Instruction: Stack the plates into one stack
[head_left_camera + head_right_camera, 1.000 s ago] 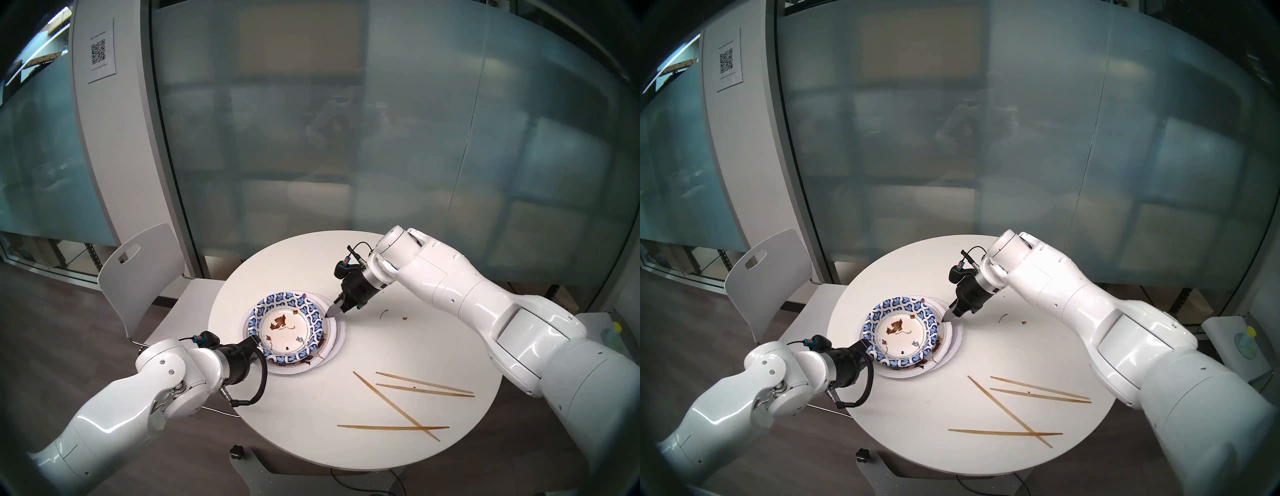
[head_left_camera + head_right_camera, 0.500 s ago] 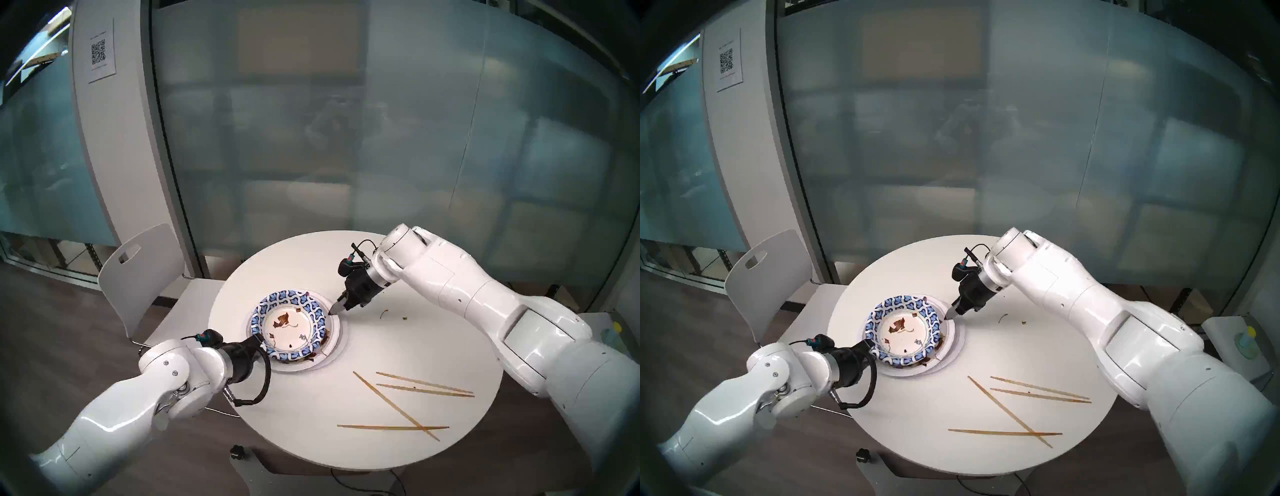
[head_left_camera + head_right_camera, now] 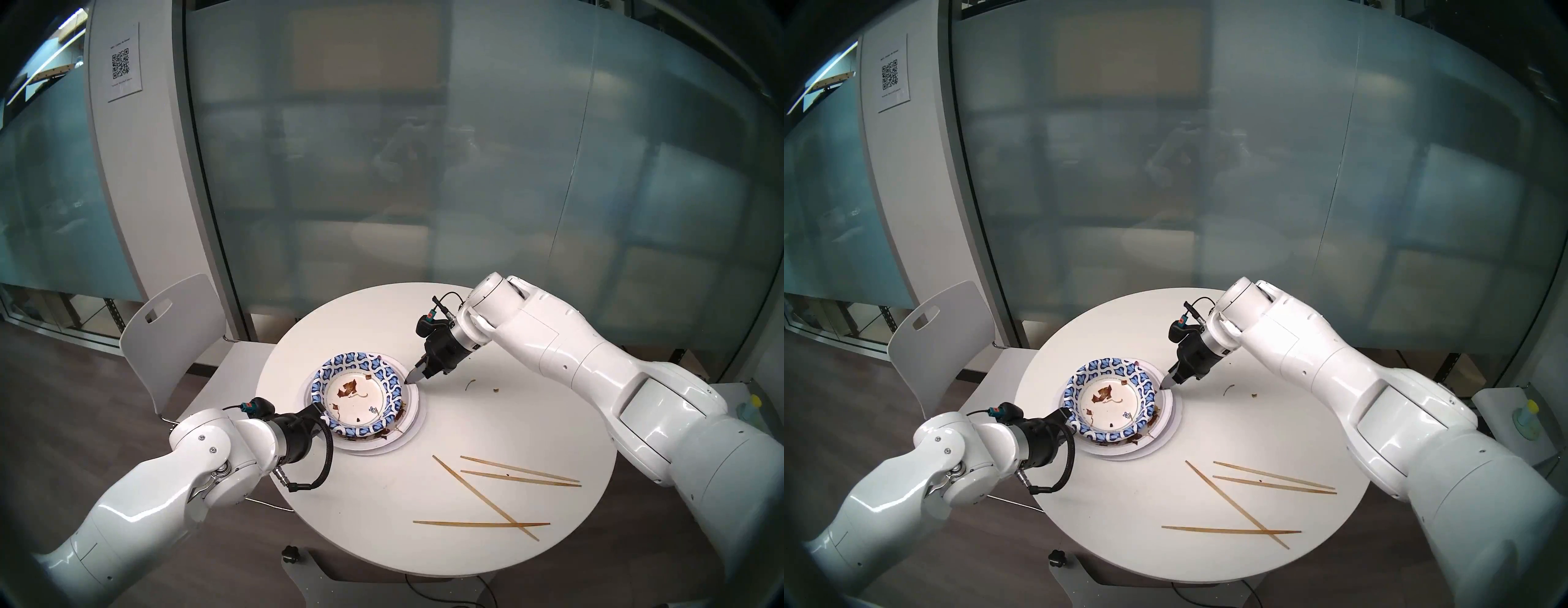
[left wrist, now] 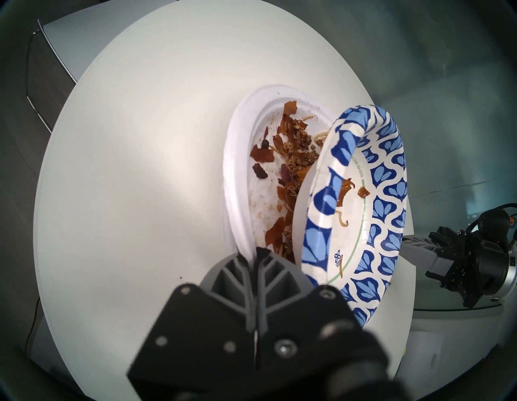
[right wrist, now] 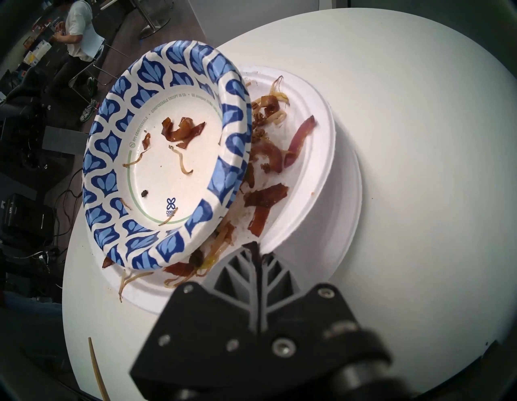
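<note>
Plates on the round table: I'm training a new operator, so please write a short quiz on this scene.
1. True or false: the blue-rimmed plate rests on top of the white plates.
2. How many chopsticks lie on the table?
3. What does the right end effector pinch? A) a white plate's rim B) a chopstick C) the blue rim

Key: 1 true; 2 four; 3 A.
</note>
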